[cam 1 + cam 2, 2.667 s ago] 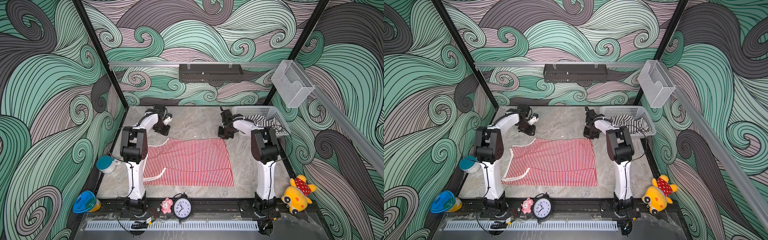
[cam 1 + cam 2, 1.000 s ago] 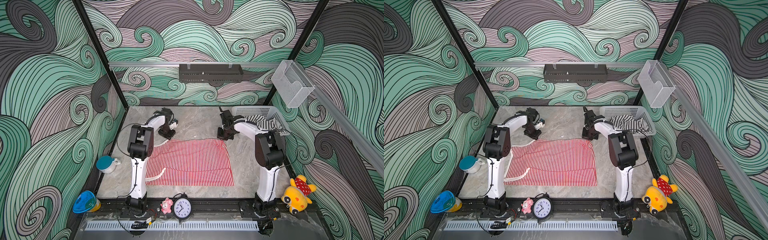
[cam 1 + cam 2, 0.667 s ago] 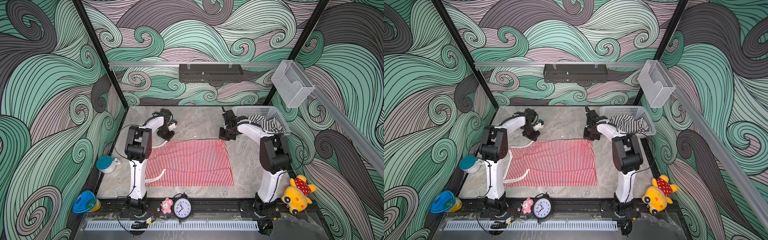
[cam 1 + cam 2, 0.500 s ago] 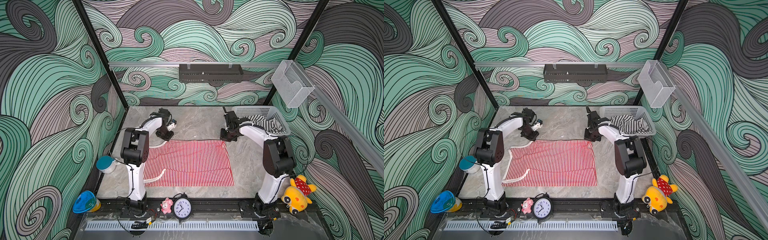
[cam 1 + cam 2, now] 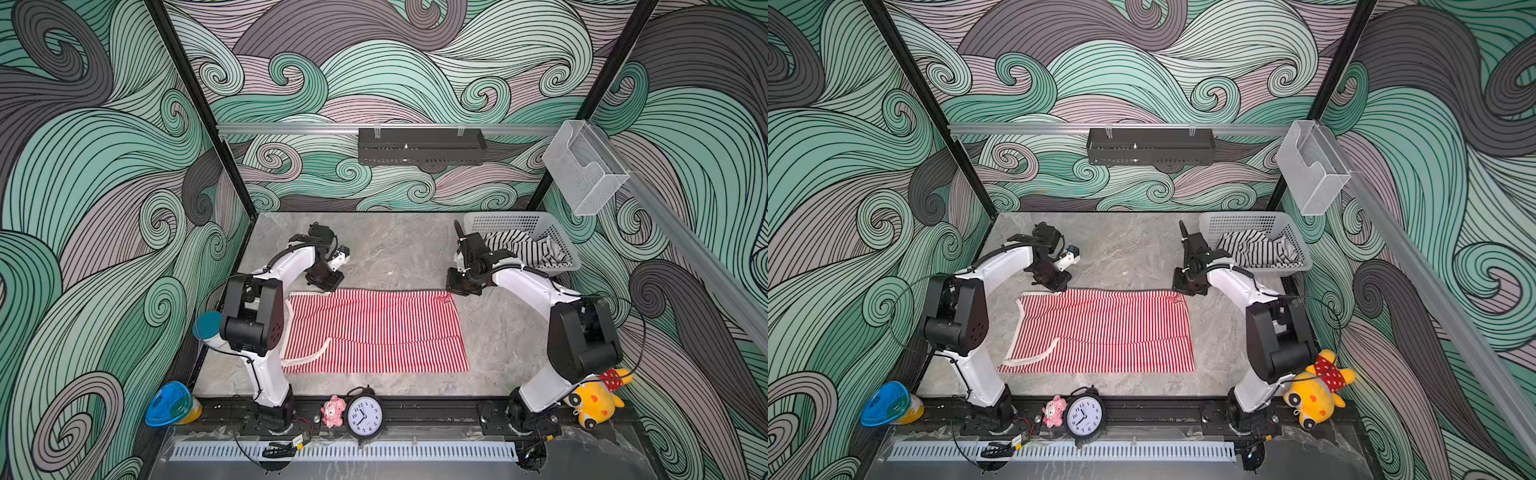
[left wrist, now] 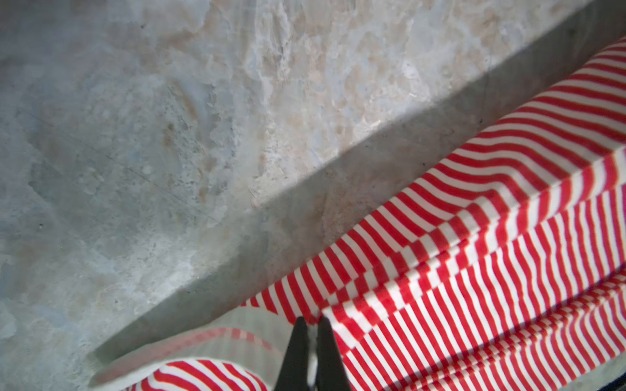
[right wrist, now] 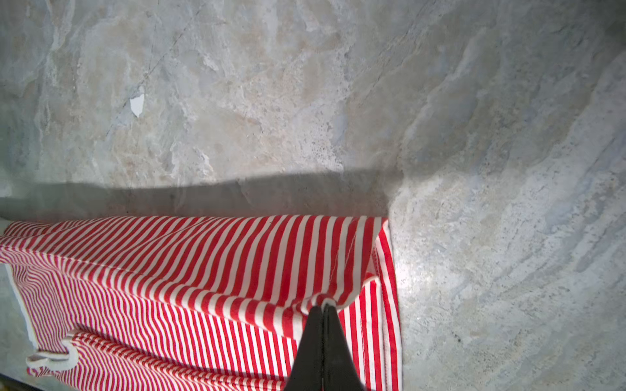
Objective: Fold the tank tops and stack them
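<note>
The left jaws are seen clenched in the left wrist view. Two black tapered tips are pressed together on a pinch of the red-and-white tank top [image 6: 474, 270], close beside its white trim. The right jaws are clenched in the same way on the same garment [image 7: 203, 264], near the corner with the stitched hem. There the thin cloth is drawn up into a small peak at the tips.

Around both grips the soft fabric is lifted a little in shallow waves, and a dark band of shadow is cast under it on the counter [image 7: 305, 101]. The counter is a matt surface with a grey and beige marble pattern.

In both top views the red-and-white tank top [image 5: 374, 332] [image 5: 1104, 328] is spread as a nearly rectangular shape in the middle of the counter [image 5: 395, 253]. A straight crease runs across its near part, and a curved white-trimmed armhole is on the left side. Its two far corners are held, one by the left arm [image 5: 286, 266] and one by the right arm [image 5: 528, 282]. Both arms have white shells and black joints.

The black-and-white tank top [image 5: 519, 249] [image 5: 1254, 249] lies crumpled inside the white perforated plastic basket [image 5: 498, 220] [image 5: 1237, 222], at the far right corner of the counter, just behind the right arm.
</note>
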Controlling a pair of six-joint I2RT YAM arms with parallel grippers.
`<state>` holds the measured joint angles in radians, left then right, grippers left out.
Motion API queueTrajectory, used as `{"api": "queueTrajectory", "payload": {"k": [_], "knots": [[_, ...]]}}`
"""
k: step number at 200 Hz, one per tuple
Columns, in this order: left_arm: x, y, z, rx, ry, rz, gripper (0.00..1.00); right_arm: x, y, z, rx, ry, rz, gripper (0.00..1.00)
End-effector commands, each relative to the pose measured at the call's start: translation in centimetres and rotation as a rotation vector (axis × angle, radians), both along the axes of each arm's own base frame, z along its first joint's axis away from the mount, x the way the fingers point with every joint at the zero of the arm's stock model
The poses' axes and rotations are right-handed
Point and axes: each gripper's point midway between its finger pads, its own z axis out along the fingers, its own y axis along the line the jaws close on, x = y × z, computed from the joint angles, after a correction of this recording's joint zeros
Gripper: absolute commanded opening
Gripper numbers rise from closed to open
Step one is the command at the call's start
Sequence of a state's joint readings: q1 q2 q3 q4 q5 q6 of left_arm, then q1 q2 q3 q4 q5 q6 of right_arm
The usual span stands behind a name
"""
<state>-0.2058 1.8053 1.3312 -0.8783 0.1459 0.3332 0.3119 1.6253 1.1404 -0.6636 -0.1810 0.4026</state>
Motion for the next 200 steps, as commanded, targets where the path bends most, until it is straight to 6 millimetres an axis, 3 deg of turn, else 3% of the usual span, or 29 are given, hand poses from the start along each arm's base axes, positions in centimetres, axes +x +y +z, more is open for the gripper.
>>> {"api": "queueTrajectory", "payload": {"k": [1,44,100,200], "knots": [[-1.4,-0.3,1.6,-0.032,-0.016,-0.024,0.00,-1.4,-0.3,0.5,0.010,-0.006,0.025,0.00],[-4.7,-0.3,1.7,-0.060,0.023,-0.038,0.00,-3.8,-0.3,0.2,0.042,0.014,0.045,0.00],[-8.4,0.2,0.0,-0.056,0.096,-0.059,0.01,-6.5,-0.6,-0.5,0.042,0.034,0.060,0.00],[-10.5,0.3,-2.3,-0.044,0.179,-0.053,0.04,-8.6,-0.6,-3.6,0.045,0.093,0.045,0.01]]}}
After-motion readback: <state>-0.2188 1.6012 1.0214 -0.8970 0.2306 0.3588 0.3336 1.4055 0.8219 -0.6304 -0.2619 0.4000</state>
